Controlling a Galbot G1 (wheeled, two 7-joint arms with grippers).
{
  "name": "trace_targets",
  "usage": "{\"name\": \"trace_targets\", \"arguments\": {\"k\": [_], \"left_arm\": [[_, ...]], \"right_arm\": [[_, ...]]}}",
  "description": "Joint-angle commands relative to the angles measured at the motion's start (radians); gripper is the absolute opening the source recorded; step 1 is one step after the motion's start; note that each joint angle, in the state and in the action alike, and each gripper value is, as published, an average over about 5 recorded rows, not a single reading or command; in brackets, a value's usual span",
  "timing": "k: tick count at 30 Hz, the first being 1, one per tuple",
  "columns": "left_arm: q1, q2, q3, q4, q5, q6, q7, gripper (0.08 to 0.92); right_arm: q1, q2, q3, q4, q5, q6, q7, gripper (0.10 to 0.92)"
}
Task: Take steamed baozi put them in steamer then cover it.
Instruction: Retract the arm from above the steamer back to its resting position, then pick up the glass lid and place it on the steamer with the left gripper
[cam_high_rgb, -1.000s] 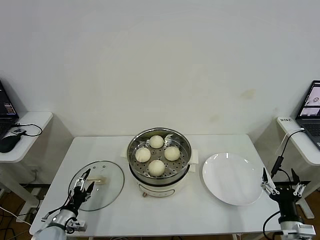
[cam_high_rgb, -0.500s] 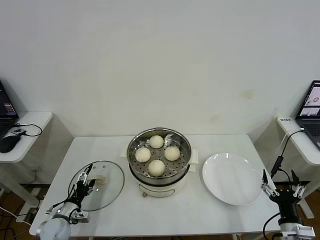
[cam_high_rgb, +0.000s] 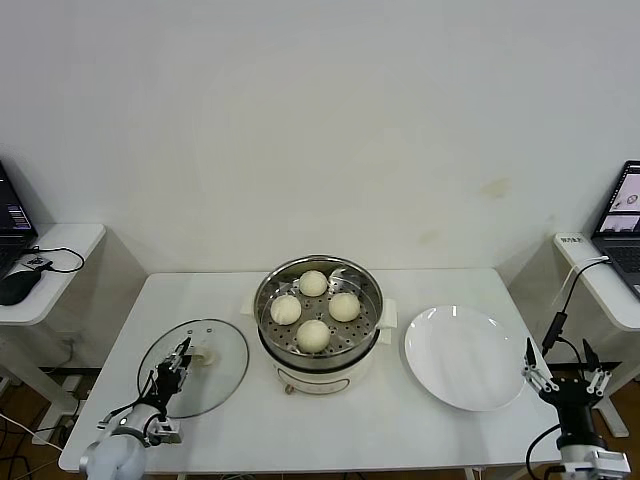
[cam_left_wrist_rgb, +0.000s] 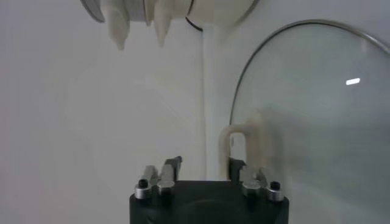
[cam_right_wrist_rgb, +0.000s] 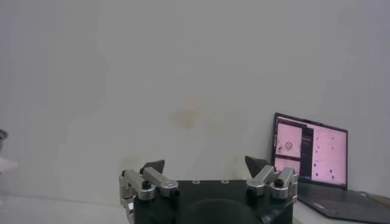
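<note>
Currently four baozi (cam_high_rgb: 314, 308) sit on the perforated tray inside the steamer (cam_high_rgb: 318, 312), centre of the head view; pot uncovered, on its cream base on the white table (cam_high_rgb: 350, 420). One bun at the back, two in the middle row, one at the front, all close together. Glass lid (cam_high_rgb: 196, 366) lies flat on the table at lower left of the frame, just beside the steamer, not on it. Left gripper (cam_high_rgb: 172, 369) is over the lid at its near-left part, by the cream handle (cam_high_rgb: 203, 357). In the left wrist view the handle (cam_left_wrist_rgb: 245, 143) stands as an arch rising from the lid (cam_left_wrist_rgb: 317, 109), and the left gripper (cam_left_wrist_rgb: 206, 173) is right up against it: one finger sits at the foot of the arch, the other is above the handle. The fingers are partly closed; whether they actually pinch the handle cannot be told. Steamer base (cam_left_wrist_rgb: 183, 9) is visible at the upper edge of that view. White plate (cam_high_rgb: 464, 356) lies right of the steamer, nothing on it. Right gripper (cam_high_rgb: 566, 375) is parked at lower right of the head view, off the table edge; right wrist view shows the right gripper (cam_right_wrist_rgb: 206, 166) with fingers spread wide, holding nothing, and a laptop (cam_right_wrist_rgb: 309, 159) at right.
</note>
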Motion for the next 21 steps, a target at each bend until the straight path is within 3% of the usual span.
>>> {"name": "trace_targets", "arguments": {"k": [1,9,15,21], "left_arm": [[-0.009,-0.003,0.001,0.033,-0.001,-0.003,-0.016,0.316],[0.014,-0.022,-0.022,0.004,0.008,-0.021,-0.119,0.128],[0.07,-0.05,-0.081,-0.097,0.037,-0.006,-0.203,0.124],[0.15,-0.044,-0.136,-0.239,0.022,0.032,-0.188,0.124]], "right_arm": [[0.002,0.0,-0.001,-0.005,0.002,0.012,-0.002,0.823],[0.001,0.003,-0.002,-0.006,-0.003,0.016,-0.003,0.823],[0.002,0.005,-0.003,-0.013,-0.005,0.02,-0.006,0.823],[0.003,0.005,-0.01,-0.015,-0.006,0.021,-0.006,0.823]]}}
